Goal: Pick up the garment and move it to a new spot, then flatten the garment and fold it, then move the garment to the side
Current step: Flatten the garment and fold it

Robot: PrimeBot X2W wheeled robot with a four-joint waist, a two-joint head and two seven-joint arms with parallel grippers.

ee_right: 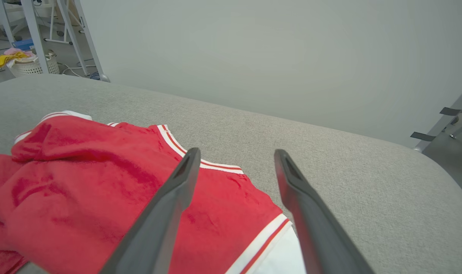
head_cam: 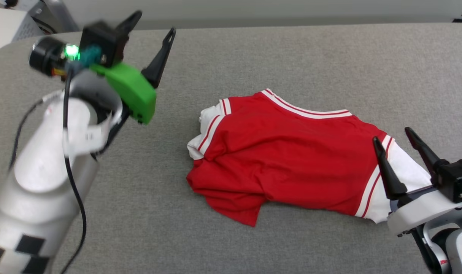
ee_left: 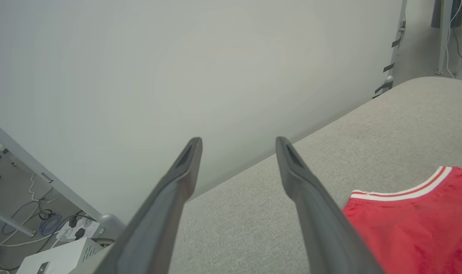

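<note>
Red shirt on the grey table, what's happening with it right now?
The shirt lies rumpled and unfolded on the table, and nothing holds it. The robot's right gripper hangs open at the white sleeve. The left gripper is open too, well off to the shirt's left.

Hidden, cropped and blurred parts

The shirt [head_cam: 284,152] lies crumpled, its underside and tucked-under folds hidden; one white sleeve [head_cam: 409,171] sits partly behind the right gripper [head_cam: 391,134]'s fingers [head_cam: 388,171]; the left wrist view cuts the shirt off at its right and bottom edges; the left gripper [head_cam: 154,22]'s body is blurred; a far basket [ee_right: 31,64] holds cloths too small to tell.
</note>
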